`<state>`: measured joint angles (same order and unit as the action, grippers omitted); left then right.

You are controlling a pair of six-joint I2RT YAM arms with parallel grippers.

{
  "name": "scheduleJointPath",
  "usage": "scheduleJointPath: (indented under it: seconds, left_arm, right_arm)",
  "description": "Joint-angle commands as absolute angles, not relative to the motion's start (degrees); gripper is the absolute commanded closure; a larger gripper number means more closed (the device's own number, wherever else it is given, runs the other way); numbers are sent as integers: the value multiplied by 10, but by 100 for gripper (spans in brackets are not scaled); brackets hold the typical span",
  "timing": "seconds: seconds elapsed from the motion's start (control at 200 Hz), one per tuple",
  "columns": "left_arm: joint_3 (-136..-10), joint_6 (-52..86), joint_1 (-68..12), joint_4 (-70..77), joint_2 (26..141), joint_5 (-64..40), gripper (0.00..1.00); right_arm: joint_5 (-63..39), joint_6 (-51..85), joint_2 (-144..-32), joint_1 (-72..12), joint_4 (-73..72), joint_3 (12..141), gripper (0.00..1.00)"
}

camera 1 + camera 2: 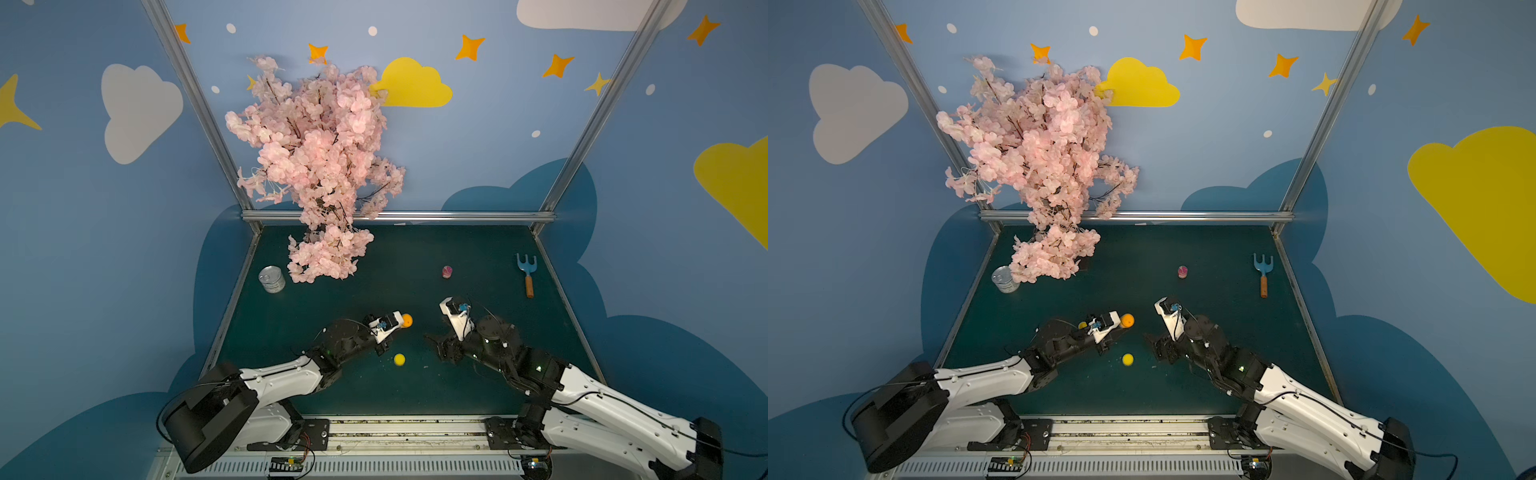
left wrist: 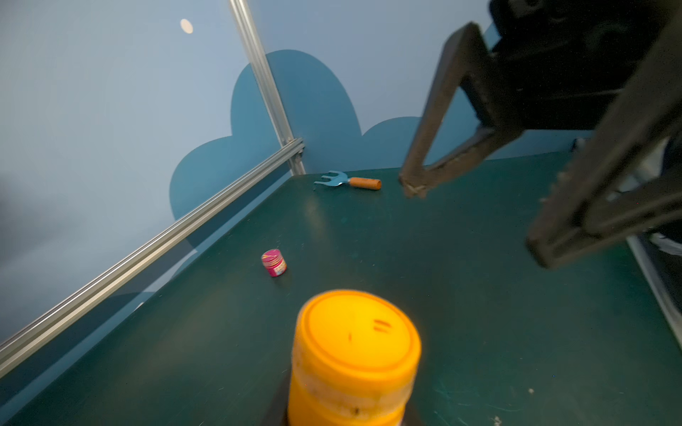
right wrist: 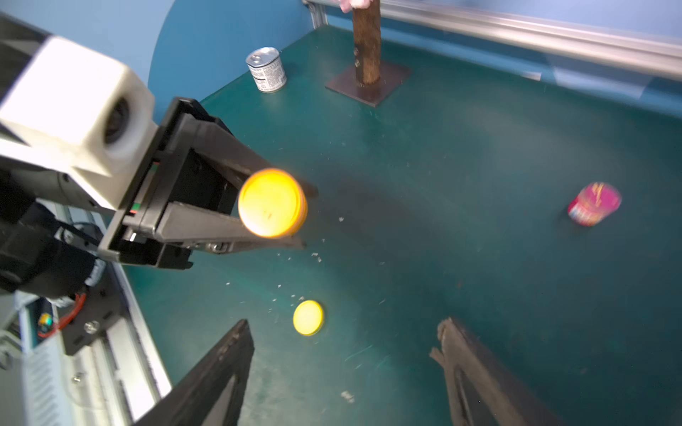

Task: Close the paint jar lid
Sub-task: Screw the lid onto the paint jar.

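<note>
Reaching in low from the near rail (image 1: 415, 432): left arm (image 1: 291, 376) and right arm (image 1: 590, 386) | yellow lid (image 1: 399, 359) on green table (image 1: 478, 257), between them | left gripper (image 3: 309, 218) clamped on orange paint jar (image 3: 271, 203), held clear, flat end outward | right gripper (image 3: 343, 326) gaping, empty, facing it | pink jar (image 1: 447, 272) beyond | rake (image 1: 527, 274), tin can (image 1: 272, 279), blossom tree (image 1: 320, 166) by blue back wall (image 1: 478, 145)
</note>
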<state>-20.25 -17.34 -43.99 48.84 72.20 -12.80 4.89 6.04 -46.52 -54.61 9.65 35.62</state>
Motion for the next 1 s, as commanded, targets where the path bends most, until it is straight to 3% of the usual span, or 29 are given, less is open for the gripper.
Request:
scheduleJointPath:
  seconds: [0.0, 0.095, 0.275, 0.621, 0.996]
  left_arm:
    - [-220, -170, -437, 468, 728, -235, 77]
    - [-231, -172, -437, 450, 730, -297, 77]
    - [-231, -174, -437, 449, 731, -305, 77]
    - [-229, -171, -437, 452, 730, -296, 77]
    - [-231, -170, -437, 453, 735, -297, 77]
  right_arm:
    - [-62, -97, -463, -525, 94, 381, 20]
    - [-184, -202, -460, -515, 122, 383, 23]
    - [-224, -249, -455, -495, 102, 398, 27]
    - [-238, -300, -554, -484, 136, 448, 34]
    - [-245, -301, -566, -485, 125, 446, 44]
